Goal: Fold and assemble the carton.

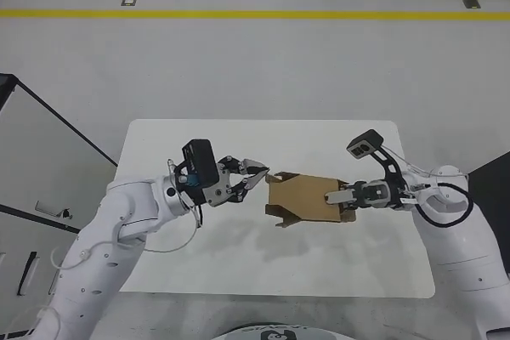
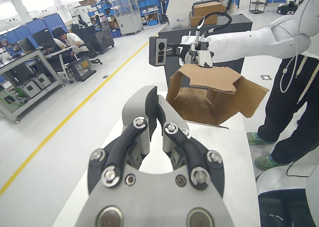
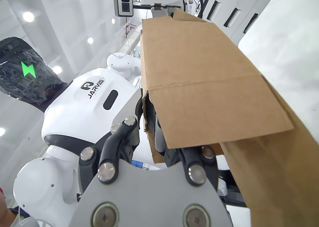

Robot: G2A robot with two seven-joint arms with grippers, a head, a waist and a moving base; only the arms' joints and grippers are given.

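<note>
Carton (image 1: 306, 197) was held over the middle of the table (image 1: 238, 263), long axis running arm to arm. Right gripper (image 1: 340, 197) was clamped on one end. Open flapped end faced left gripper (image 1: 248, 177) just beside it, fingers nearly together, empty.

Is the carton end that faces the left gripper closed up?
No, the carton is open at the end facing the left gripper, showing its hollow inside and unfolded flaps.

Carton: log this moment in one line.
carton: partly opened, end flaps unfolded | right gripper: shut on carton | left gripper: shut, empty, at carton's open end
</note>
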